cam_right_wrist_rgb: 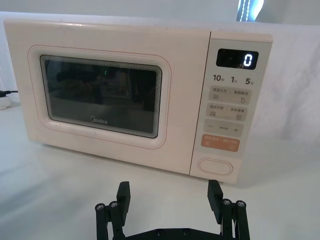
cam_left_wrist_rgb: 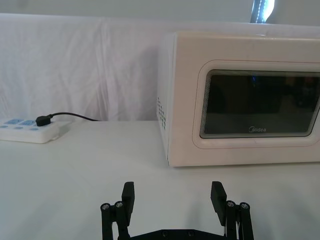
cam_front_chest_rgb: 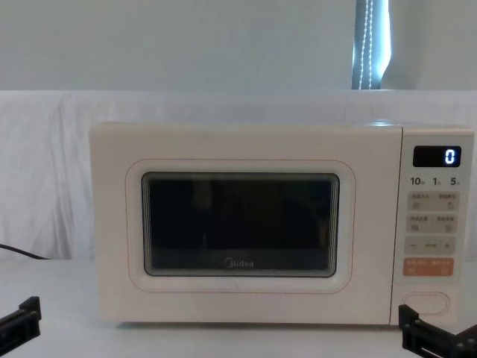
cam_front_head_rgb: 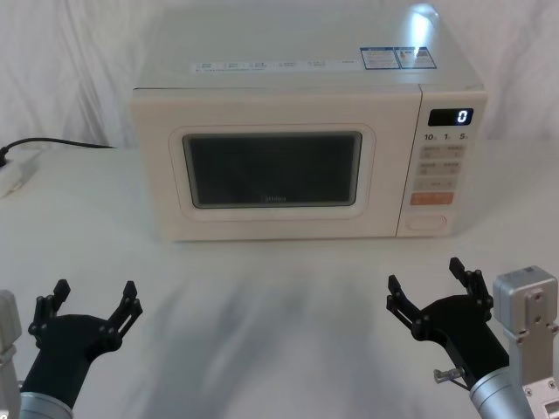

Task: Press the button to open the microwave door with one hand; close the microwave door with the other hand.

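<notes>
Right gripper: the right gripper (cam_front_head_rgb: 433, 291) hovers low over the table with its fingers spread wide and nothing between them, in front of the control panel (cam_front_head_rgb: 440, 170) side and well short of it.
Left gripper: the left gripper (cam_front_head_rgb: 94, 301) hovers on the other side, likewise spread and empty, in front of the hinge end of the microwave door (cam_front_head_rgb: 272, 170) and well apart from it.
Button: the button (cam_right_wrist_rgb: 215, 166) is the wide pill-shaped key at the very bottom of the control panel, just under the orange key (cam_right_wrist_rgb: 220, 143); in the right wrist view it lies almost straight ahead of the right gripper.
Door: the microwave door sits flush with the microwave (cam_front_head_rgb: 306, 74) body, so it reads as shut and the press is not yet made.
Step in hand: by my judgement, the reach of the right gripper to the button.
Doing it well: I would bring the fingers together first, so one blunt tip meets the pill squarely rather than straddling it.
Aim: keep low on the panel; drifting upward risks hitting the orange key.
Push: press straight in, since the microwave could slide back on the white table (cam_front_head_rgb: 279, 332).
Clearance: keep the left gripper out of the door's swing until it pops, then use it to close.
</notes>
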